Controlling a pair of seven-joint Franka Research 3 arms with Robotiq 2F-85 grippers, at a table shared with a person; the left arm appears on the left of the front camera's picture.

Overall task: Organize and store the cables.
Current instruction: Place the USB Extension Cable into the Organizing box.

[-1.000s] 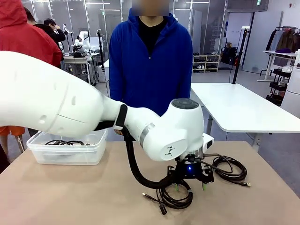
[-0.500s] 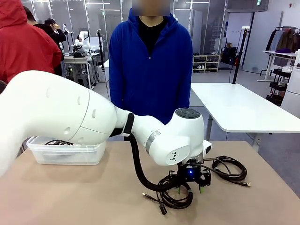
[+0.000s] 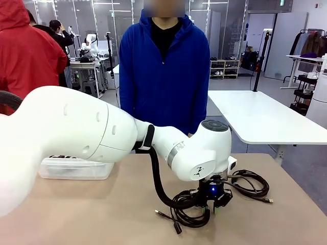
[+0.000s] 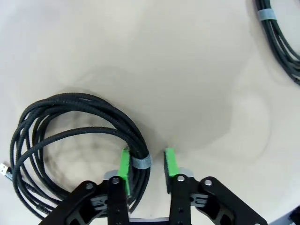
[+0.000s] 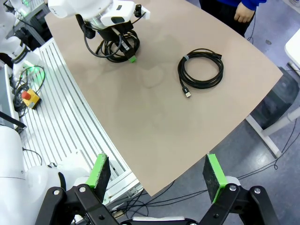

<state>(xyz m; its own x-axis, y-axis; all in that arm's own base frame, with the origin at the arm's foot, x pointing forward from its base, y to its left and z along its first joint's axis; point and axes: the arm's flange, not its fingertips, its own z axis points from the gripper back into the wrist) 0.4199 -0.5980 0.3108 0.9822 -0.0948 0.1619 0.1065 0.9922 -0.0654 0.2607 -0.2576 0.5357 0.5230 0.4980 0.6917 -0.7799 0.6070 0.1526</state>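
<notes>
A coiled black cable (image 3: 191, 217) lies on the tan table near the front edge. My left gripper (image 3: 209, 208) points straight down onto its right side. In the left wrist view the green pads (image 4: 124, 164) sit on either side of the cable (image 4: 70, 122) at its grey tie (image 4: 140, 162), and the left gripper (image 4: 146, 161) is closing on the bundle. A second coiled cable (image 3: 250, 184) lies just to the right, also in the right wrist view (image 5: 201, 70). My right gripper (image 5: 156, 173) hangs open beyond the table edge, with nothing between its fingers.
A clear plastic bin (image 3: 76, 168) stands at the left of the table, largely hidden behind my left arm. A person in a blue hoodie (image 3: 163, 66) stands at the far side. Bare tabletop (image 5: 154, 108) lies between the cables and the near edge.
My left gripper has dropped onto the near cable and its fingers are closing around the bundle. The left arm has swung forward and now covers more of the bin.
</notes>
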